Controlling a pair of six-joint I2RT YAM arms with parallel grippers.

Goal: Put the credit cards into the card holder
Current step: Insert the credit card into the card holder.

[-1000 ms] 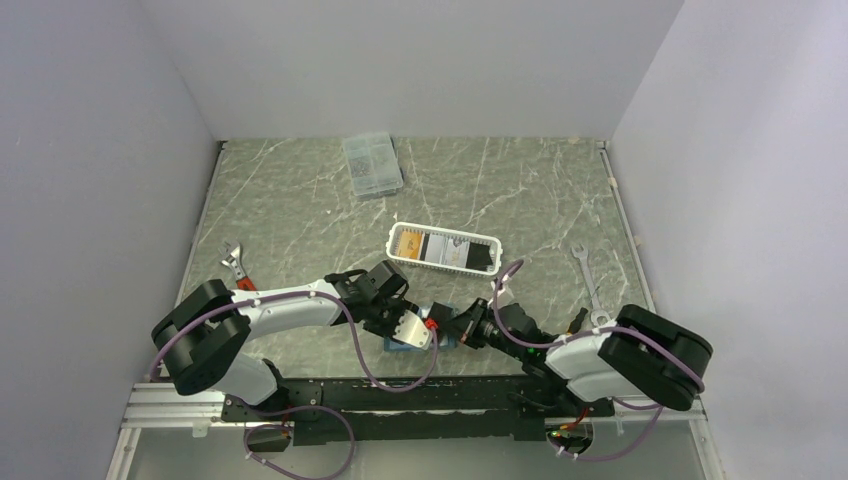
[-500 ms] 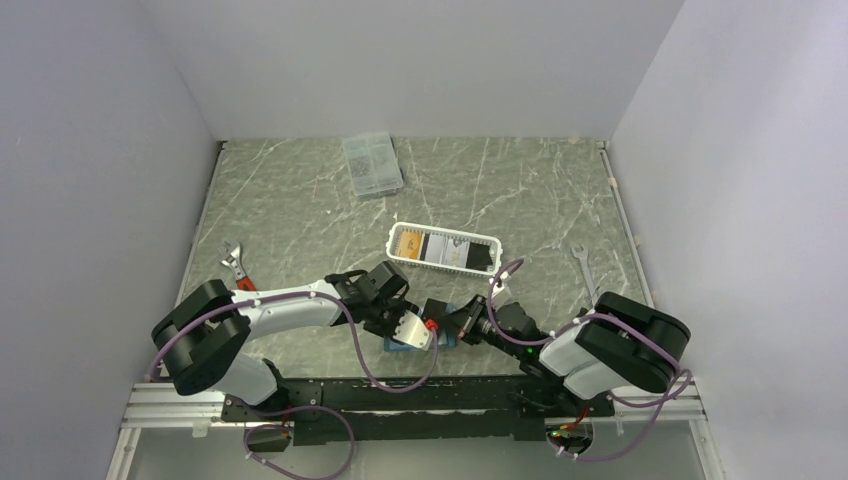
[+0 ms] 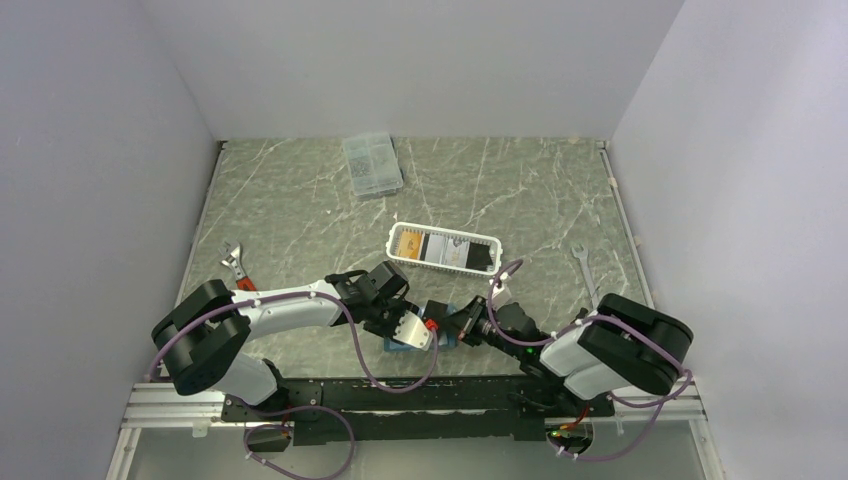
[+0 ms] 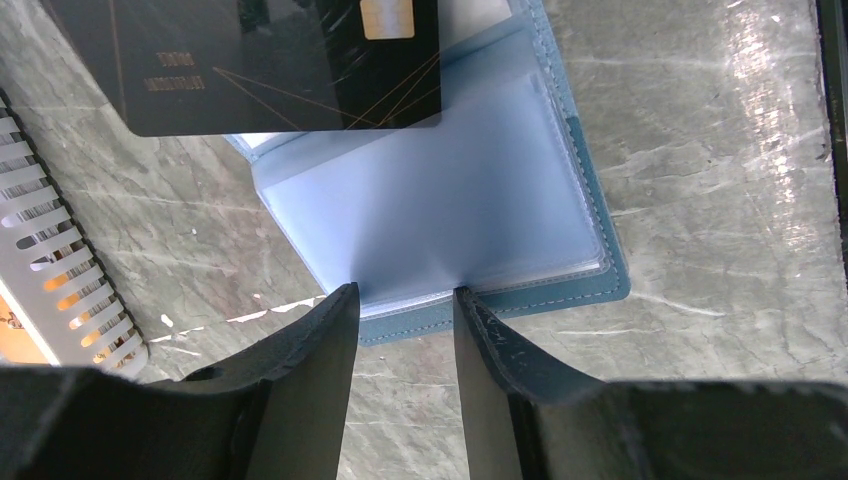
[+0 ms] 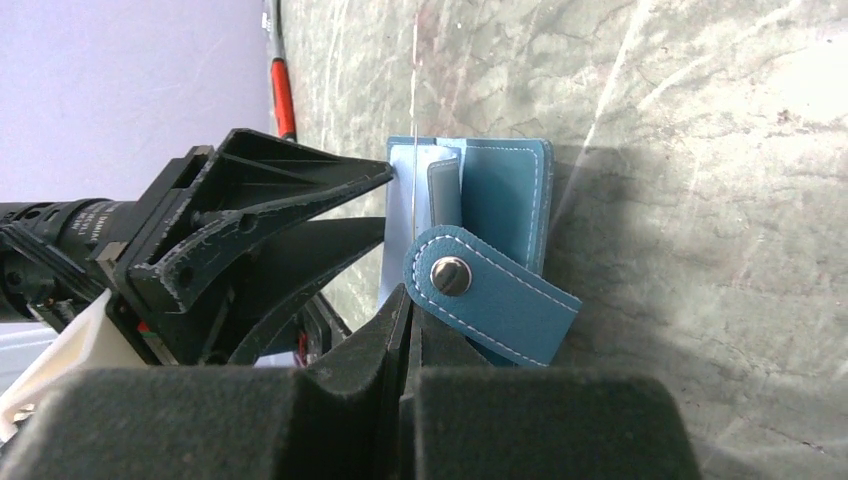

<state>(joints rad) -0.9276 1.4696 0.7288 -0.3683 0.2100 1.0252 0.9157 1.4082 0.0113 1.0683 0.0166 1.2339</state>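
right arm (image 3: pixel 565 352) has swung in; right gripper (image 5: pixel 412 300) pinches the black card (image 4: pixel 280 60) over the holder (image 4: pixel 592 285) at the counter (image 3: pixel 300 200) near edge; left gripper (image 4: pixel 405 300), half-open, pins it: keep card square to slot.

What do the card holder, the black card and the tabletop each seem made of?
The card holder looks like faux leather: matte teal with pale stitched edges. Its inner sleeves look like translucent plastic. The black card is probably glossy plastic, with reflections and a gold chip. The tabletop is stone or marble-look laminate, grey-green with white veins.
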